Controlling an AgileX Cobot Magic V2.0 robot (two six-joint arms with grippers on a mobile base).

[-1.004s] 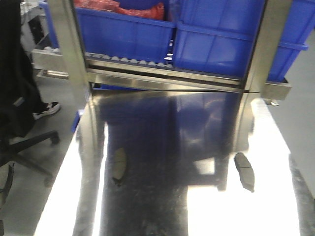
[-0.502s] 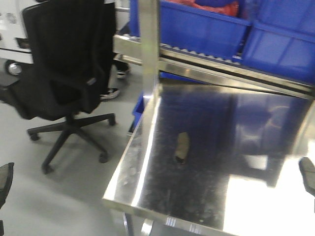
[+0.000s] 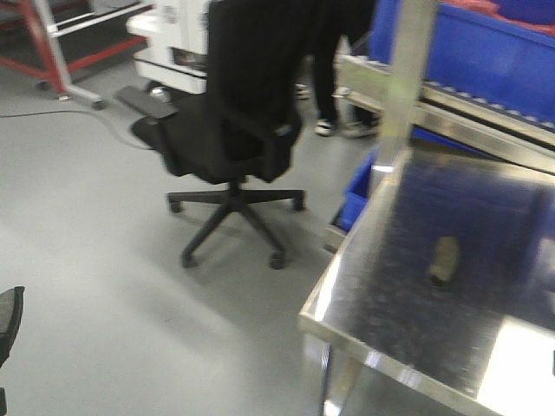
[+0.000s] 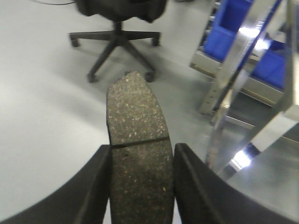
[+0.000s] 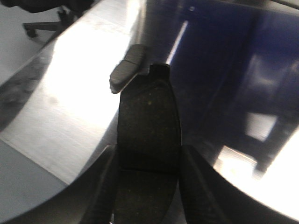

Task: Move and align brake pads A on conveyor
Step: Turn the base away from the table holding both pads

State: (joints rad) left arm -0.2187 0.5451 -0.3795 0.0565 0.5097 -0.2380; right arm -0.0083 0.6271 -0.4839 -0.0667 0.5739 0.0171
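Across the front view the grey floor point(image 3: 104, 260) now takes up most of what we see, where a second ago the steel counter point(image 3: 408, 321) and the blue bins point(image 3: 486, 52) behind it filled the picture. We read that swing as our base turning left, away from the counter. The counter has slid to the right side, and only its left edge and near-left corner show. A black office chair point(image 3: 230, 113) stands on the floor, well apart from that edge. No conveyor appears in any view, so we judge the carry to be under way, with placing and aligning not yet begun.

Two pads lay on the counter a second ago. One, the loose pad point(image 3: 444, 260), lies flat a little inside the left edge. The other has passed out of view to the right, so we cannot say where it is now.

Our left hand point(image 4: 141, 156) is closed partway, its two fingers pressing the long sides of the left pad point(image 4: 135, 112). That pad sits speckled face up with its groove across, and hangs over the floor, off the counter. Our right hand point(image 5: 148, 156) grips the right pad point(image 5: 148, 112) the same way. It is above the counter near the front edge, with the loose pad just beyond the held pad's tip.
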